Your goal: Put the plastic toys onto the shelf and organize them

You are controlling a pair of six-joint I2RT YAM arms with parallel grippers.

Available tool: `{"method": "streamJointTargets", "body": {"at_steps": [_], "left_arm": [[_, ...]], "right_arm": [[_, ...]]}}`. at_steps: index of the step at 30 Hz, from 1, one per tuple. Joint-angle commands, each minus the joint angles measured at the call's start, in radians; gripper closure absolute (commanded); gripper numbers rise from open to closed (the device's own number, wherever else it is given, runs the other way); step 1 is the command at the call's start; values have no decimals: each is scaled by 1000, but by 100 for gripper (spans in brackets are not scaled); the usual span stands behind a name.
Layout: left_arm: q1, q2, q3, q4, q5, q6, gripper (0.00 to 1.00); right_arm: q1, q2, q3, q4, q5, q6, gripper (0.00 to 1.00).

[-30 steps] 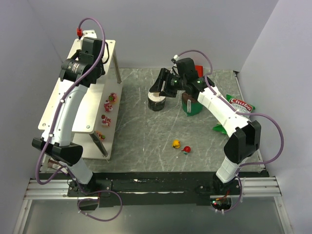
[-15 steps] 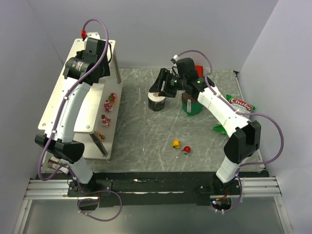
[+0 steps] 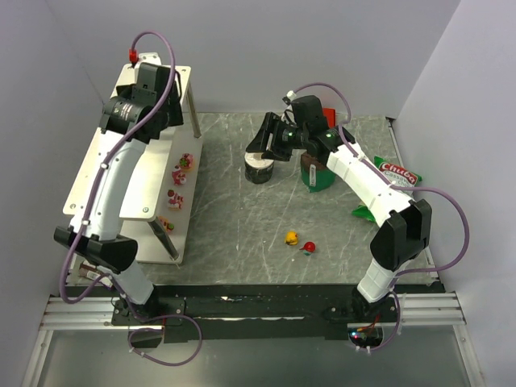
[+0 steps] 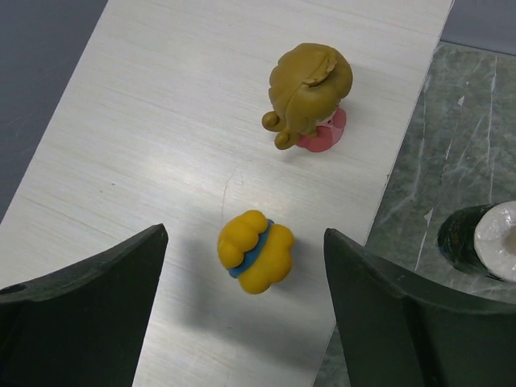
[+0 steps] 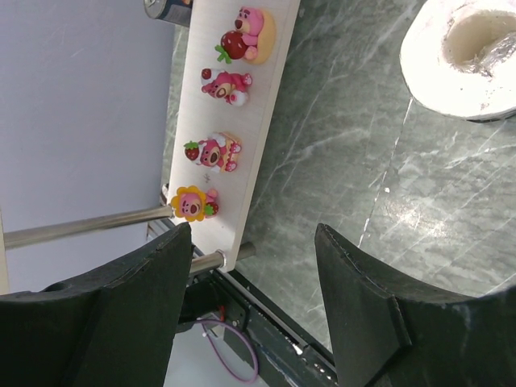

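While the left gripper (image 4: 243, 235) straddles, jaws apart, the yellow toy (image 4: 255, 251) on the shelf (image 4: 161, 121), we lift straight up, sparing the brown-haired figurine (image 4: 310, 89); right gripper (image 5: 251, 232) also apart.

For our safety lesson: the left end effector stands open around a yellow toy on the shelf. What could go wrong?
The yellow toy lies inside the open left end effector, close to the edge of the shelf; a skewed retreat might clip it and roll it off. The brown-haired figurine beside it also stands near that edge.
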Motion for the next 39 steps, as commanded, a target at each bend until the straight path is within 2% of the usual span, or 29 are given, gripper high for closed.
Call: {"method": "streamJointTargets", "body": {"at_steps": [1, 7, 11, 14, 15, 18, 19, 21, 26, 32, 39], "left_arm": [[-2, -84, 32, 13, -19, -2, 14], [-5, -167, 20, 56, 39, 12, 6], [-11, -273, -92, 164, 143, 71, 3], [-14, -413, -205, 307, 339, 121, 2], [-14, -435, -228, 374, 451, 128, 2], [-30, -483, -297, 469, 631, 134, 2], [-40, -486, -326, 490, 744, 127, 2], [-126, -486, -360, 534, 801, 125, 3], [-379, -420, -455, 638, 814, 133, 2], [-558, -336, -577, 715, 812, 130, 2], [-726, -175, -638, 620, 740, 297, 3]], "right_arm": [[-5, -8, 41, 21, -3, 3, 31], [-5, -28, 24, 9, 21, 0, 27], [-6, -40, 21, -20, 52, -14, 26], [-16, -61, 6, -35, 83, -25, 26], [-19, -72, -2, -41, 95, -28, 26], [-46, -103, -34, -66, 127, -43, 26], [-54, -113, -60, -71, 141, -55, 26], [-83, -152, -92, -95, 172, -66, 26], [-173, -260, -267, -107, 231, -80, 25], [-284, -376, -438, -114, 268, -87, 25], [-384, -451, -495, -123, 268, -91, 25]]}}
